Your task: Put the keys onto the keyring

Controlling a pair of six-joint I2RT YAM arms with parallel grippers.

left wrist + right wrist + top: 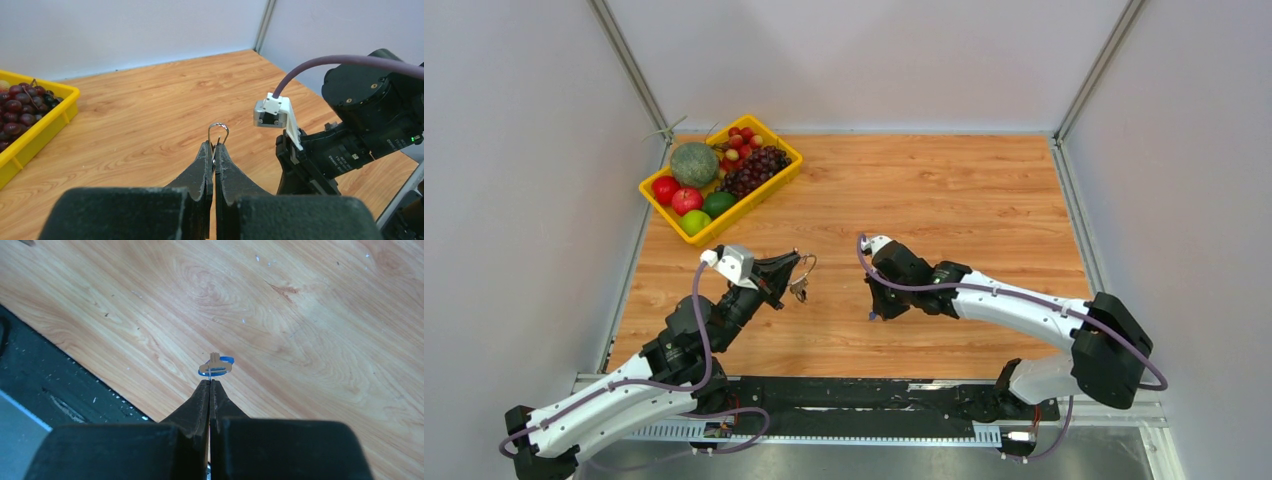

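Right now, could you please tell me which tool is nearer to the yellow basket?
Left. The left tool is just near-right of the basket; the right tool is farther right.

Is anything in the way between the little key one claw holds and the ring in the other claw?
Nothing visible. The right gripper pinches the blue-headed key, the left gripper pinches the keyring, and only open space over the wooden table separates them.

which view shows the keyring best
Left wrist: the keyring stands as a clear wire loop pinched by the left gripper. Top external shows it only as a small loop at that gripper's tip. Right wrist misses it, showing only the right gripper pinching a blue-headed key.
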